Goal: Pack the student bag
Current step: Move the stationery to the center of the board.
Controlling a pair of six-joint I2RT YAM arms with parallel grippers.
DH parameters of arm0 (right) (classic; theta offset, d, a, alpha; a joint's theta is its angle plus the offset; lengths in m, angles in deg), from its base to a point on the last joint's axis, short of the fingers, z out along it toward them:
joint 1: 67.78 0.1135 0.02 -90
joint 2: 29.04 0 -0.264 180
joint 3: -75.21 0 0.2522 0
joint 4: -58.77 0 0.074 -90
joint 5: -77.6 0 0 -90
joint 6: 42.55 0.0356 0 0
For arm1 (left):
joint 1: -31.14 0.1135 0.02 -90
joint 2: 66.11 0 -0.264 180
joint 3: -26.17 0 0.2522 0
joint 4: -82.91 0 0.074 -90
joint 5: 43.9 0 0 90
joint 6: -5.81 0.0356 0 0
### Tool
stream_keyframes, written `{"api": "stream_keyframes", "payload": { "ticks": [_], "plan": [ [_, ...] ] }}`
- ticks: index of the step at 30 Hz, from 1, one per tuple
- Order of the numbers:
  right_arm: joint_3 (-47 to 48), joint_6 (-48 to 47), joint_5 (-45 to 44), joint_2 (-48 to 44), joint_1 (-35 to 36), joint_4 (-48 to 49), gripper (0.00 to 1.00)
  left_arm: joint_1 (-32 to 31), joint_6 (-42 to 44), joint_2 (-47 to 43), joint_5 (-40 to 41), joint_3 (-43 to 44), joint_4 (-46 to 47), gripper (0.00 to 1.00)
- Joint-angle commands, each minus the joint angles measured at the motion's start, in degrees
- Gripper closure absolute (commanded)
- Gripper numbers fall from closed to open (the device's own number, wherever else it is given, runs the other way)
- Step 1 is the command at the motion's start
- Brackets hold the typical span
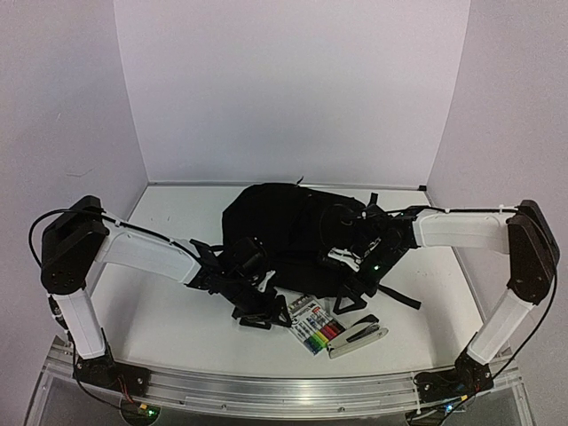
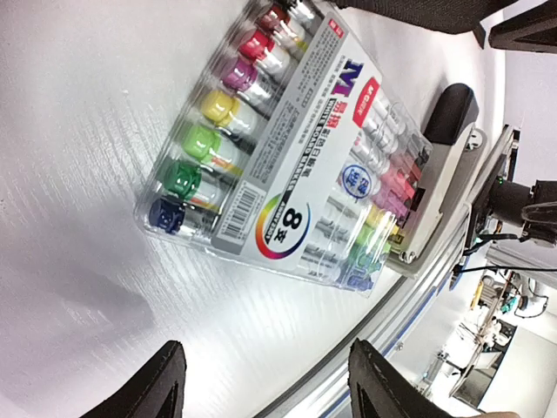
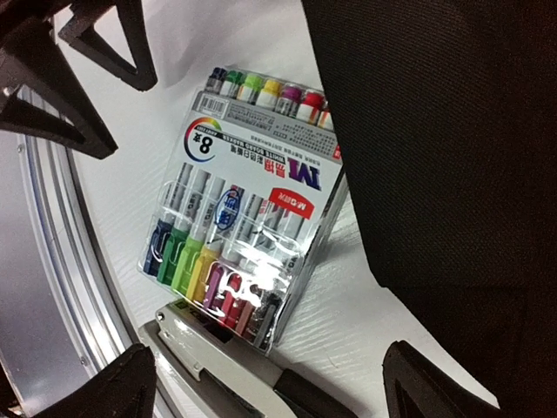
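While the overhead camera takes in the whole large soft black fabric backpack [image 1: 284,226], slumped at the middle of the white table [image 1: 169,311] between the two arms, the left wrist camera shows almost none of it. The right wrist camera catches only a dark woven panel of it. The left gripper [image 1: 253,315] hangs low at the backpack's near edge, its fingers [image 2: 148,392] spread wide with nothing between them. Its own view looks across the table to a clear plastic marker pack [image 2: 287,157] holding eight coloured markers, lying flat, with a grey-and-black stapler [image 2: 435,165] just beside it. The right gripper [image 1: 351,300] is likewise parted and empty. Its camera shows the marker pack lying just beside the backpack's edge, and the left gripper's black fingers at upper left.
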Motion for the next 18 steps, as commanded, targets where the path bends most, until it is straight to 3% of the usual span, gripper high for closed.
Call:
{"api": "stream_keyframes", "payload": {
  "ticks": [1,5,13,18],
  "plan": [
    [-1.7,-17.1,-3.3,-4.0,0.1,-6.3,0.04,0.2,-2.6,-2.7,2.8,-1.7,7.3,0.36],
    [-3.4,-24.3,-5.4,-6.2,0.2,-7.1,0.02,0.2,-3.1,-1.7,2.4,-2.1,8.9,0.35],
    [1.2,-17.5,-4.5,3.0,3.0,-1.8,0.03,0.1,-11.4,-1.7,3.0,-8.4,23.8,0.35],
    [0.5,-13.3,-6.0,7.1,5.5,3.7,0.11,-1.4,-18.4,-1.9,5.3,-15.1,33.9,0.35]
  ]
}}
